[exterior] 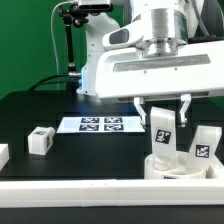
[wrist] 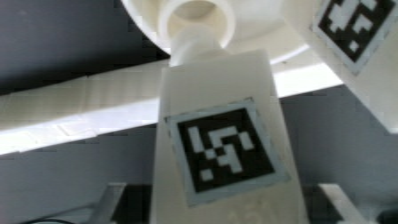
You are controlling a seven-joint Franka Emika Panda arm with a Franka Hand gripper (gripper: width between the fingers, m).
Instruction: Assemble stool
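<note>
Nearest us, border rail (exterior: 100,190); seat disc (exterior: 178,167) just behind it, at exterior view's right, second leg (exterior: 204,145) already standing in it. End effector (exterior: 163,112) clamped on held leg (exterior: 163,130), tip at seat socket. We judge risks: leg entering askew binds; twisting may spin disc; second leg gets knocked. Further back, loose leg (exterior: 40,141) on bench (exterior: 40,110), marker board (exterior: 100,124) beyond.

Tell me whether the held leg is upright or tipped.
Upright, or nearly so. In the exterior view the leg stands on end between the fingers of the gripper, its lower end at the seat.
</note>
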